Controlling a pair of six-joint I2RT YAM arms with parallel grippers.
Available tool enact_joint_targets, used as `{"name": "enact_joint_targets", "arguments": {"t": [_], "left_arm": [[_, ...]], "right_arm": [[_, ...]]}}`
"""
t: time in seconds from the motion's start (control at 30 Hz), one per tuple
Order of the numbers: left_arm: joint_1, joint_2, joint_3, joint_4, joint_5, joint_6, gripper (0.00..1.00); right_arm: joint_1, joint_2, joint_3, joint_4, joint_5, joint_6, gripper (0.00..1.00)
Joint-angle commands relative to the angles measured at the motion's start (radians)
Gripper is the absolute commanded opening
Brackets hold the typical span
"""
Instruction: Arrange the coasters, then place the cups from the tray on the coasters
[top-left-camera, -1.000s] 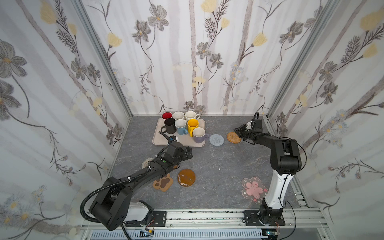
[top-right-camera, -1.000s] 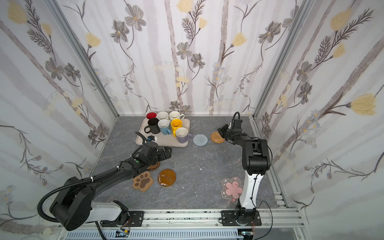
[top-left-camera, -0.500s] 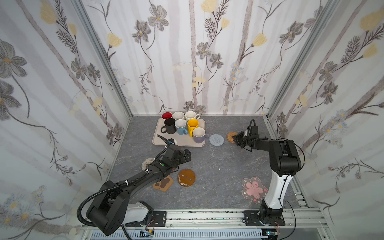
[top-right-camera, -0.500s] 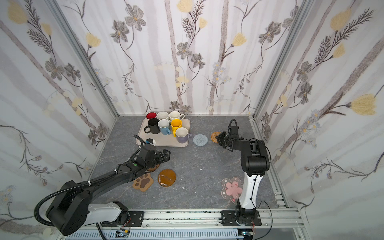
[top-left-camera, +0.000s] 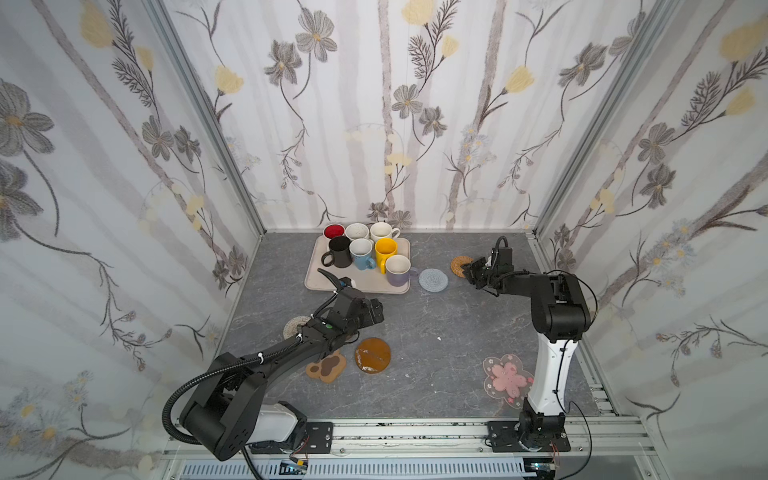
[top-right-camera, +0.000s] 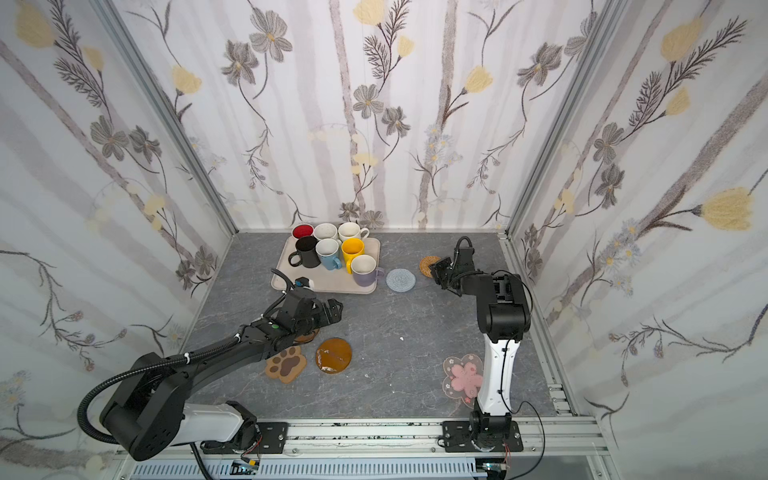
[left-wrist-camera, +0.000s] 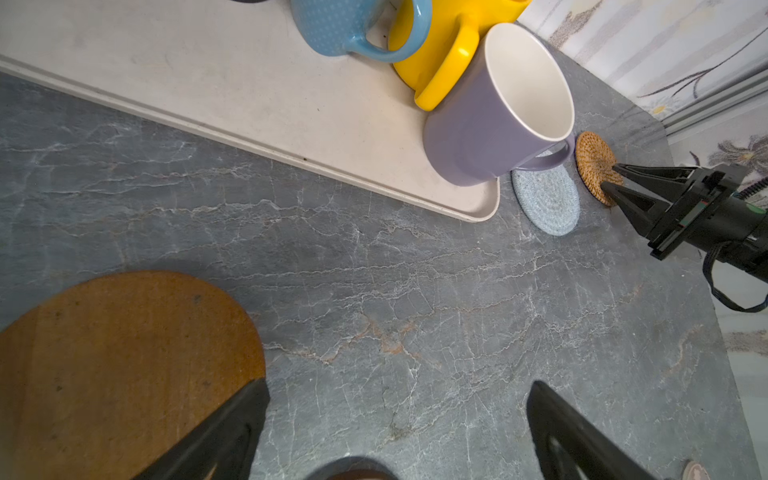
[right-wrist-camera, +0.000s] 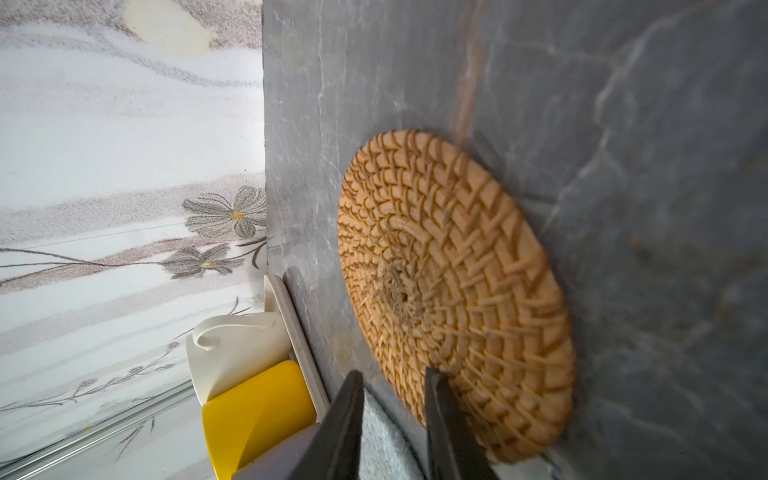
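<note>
The right gripper reaches low over the far right of the grey table. Its jaws stand a narrow gap apart and hold nothing. One fingertip lies over the rim of the woven coaster and the other is beside that rim, over bare table. A second ago this arm stood higher and the woven coaster lay a little nearer. It has since shifted slightly toward the far wall and lies flat, near the blue coaster but not touching it. The blue coaster has not moved and sits just right of the near right corner of the tray. All seven cups are in the tray as before, with the lavender cup at that same corner. The left gripper is spread wide and empty, low over the table just near of the tray. In the left wrist view one finger overlaps a brown round coaster. Since a second ago it has drawn back only a touch toward the near side. The remaining coasters lie where they were: the white spiral coaster at the left, partly hidden by the arm, the paw coaster and the second brown disc side by side nearer, and the pink flower coaster at the near right, beside the right arm's base column.
</note>
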Motion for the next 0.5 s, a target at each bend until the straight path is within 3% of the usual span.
{"name": "enact_joint_targets", "arguments": {"t": [0.0, 0.23, 0.47], "left_arm": [[0.006, 0.012, 0.016, 0.012, -0.014, 0.003, 1.0], [0.019, 0.033, 0.029, 0.011, -0.014, 0.011, 1.0], [0.031, 0.002, 0.044, 0.009, -0.011, 0.013, 1.0]], "right_arm": [[0.003, 0.033, 0.037, 0.008, 0.031, 0.039, 0.29], [0.004, 0.074, 0.097, 0.032, 0.031, 0.059, 0.29], [0.006, -0.026, 0.095, -0.015, 0.064, -0.031, 0.31]]}}
